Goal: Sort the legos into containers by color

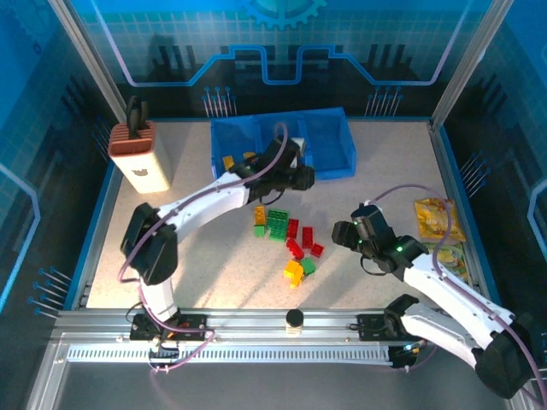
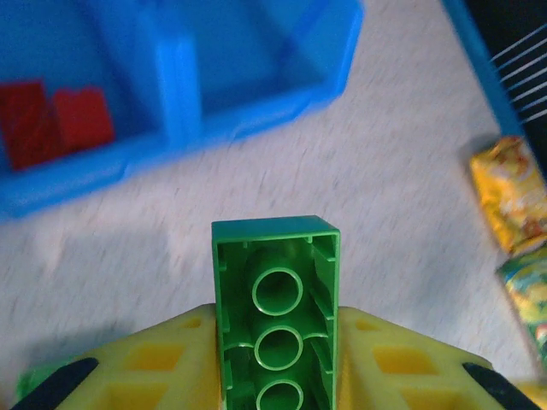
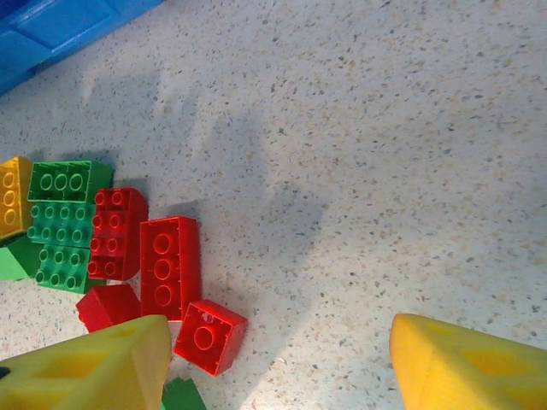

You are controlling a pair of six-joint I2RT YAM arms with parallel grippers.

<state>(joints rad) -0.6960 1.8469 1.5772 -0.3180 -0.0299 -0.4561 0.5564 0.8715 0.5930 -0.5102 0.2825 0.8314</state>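
Clamped between the two yellow fingers [image 2: 145,367] of the left end effector [image 2: 275,363], one green studded plastic brick [image 2: 275,256] sits close before the left wrist camera. Its hollow underside faces the lens, showing three round tubes in a row. Its long axis runs straight out from the end effector toward the translucent blue plastic bin [image 2: 179,94] just ahead, and the brick hangs above the speckled counter [image 2: 385,171]. Ahead and to the left of this end effector, two red bricks [image 2: 55,124] lie side by side in one compartment of the bin.

From above, one white and brown box with a black handle [image 1: 137,154] stands upright well to the left of the left end effector. The bin has three compartments in a row. Two yellow-orange bricks [image 1: 229,161] lie in the leftmost one, just left of the end effector.

Between the two end effectors, on the side toward the arm bases, a loose pile lies on the counter. It holds four red loose bricks [image 3: 169,265] and two orange loose bricks [image 1: 259,215]. The green loose bricks [image 3: 60,224] are packed tightly together. Not all have their studs up. The longest red one has its long axis pointing away from the right end effector [image 3: 278,376].

That end effector is released, its yellow fingers spread wide with nothing between them. It is above bare counter, with the pile ahead and to its left.

One yellow and one green snack packet [image 1: 438,218] lie flat to the right of it, one beyond the other.
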